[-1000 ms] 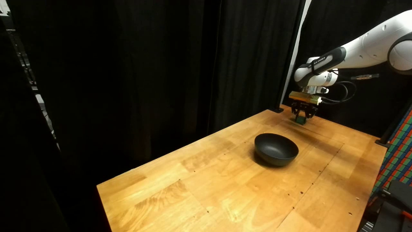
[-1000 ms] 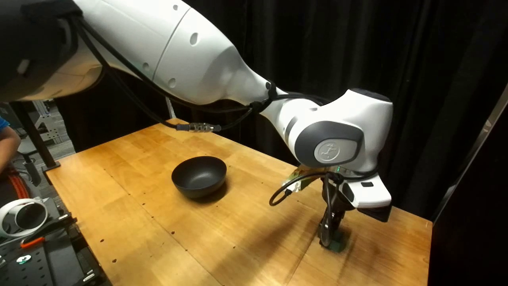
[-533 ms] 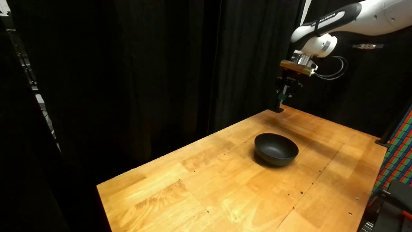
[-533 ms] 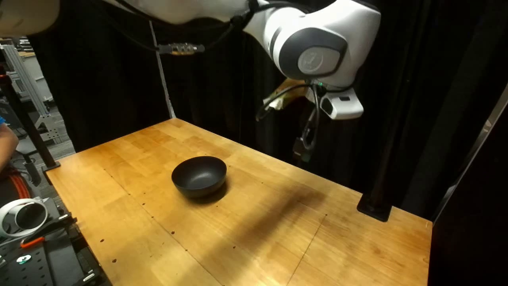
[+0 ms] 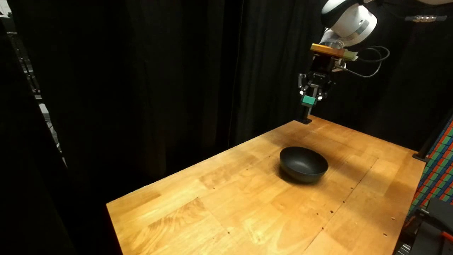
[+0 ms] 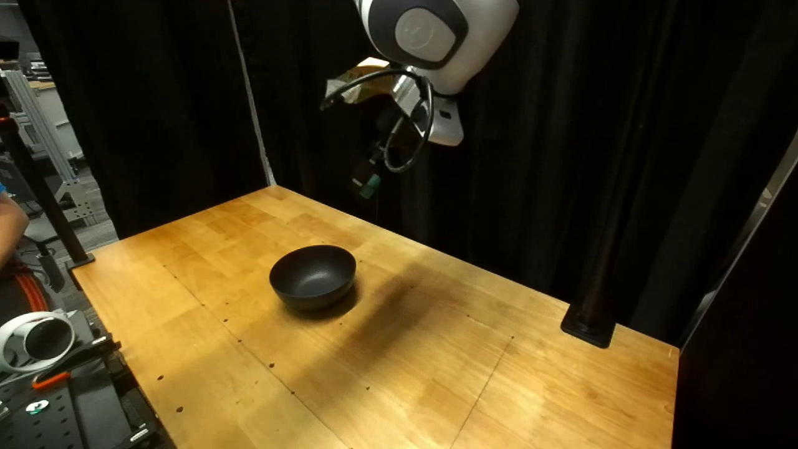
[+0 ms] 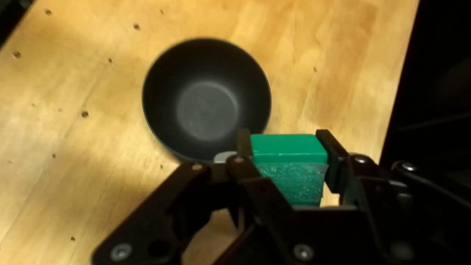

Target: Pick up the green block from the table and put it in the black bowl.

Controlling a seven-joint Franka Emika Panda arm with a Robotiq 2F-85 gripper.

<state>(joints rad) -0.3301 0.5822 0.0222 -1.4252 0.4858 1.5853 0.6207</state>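
Observation:
The green block (image 7: 289,151) is between the two fingers of my gripper (image 7: 286,142), which is shut on it. The block also shows in both exterior views (image 5: 309,100) (image 6: 370,186), held well above the table (image 5: 247,202). The black bowl (image 5: 303,164) stands upright on the table and looks empty; it also shows in an exterior view (image 6: 313,277). In the wrist view the bowl (image 7: 208,105) lies beyond the fingers and to the left of the block, its near rim partly covered by the left finger. The gripper is tilted.
A black post with a foot (image 6: 588,327) stands at the table's edge, and another post (image 6: 43,187) at the opposite side. Black curtains (image 5: 177,88) hang along the table. A black cart (image 6: 68,399) with a white ring-shaped object (image 6: 37,343) stands beside the table.
The gripper has lifted the green block from the tabletop high into the air, then moved towards the bowl and tilted. The bowl has not moved.

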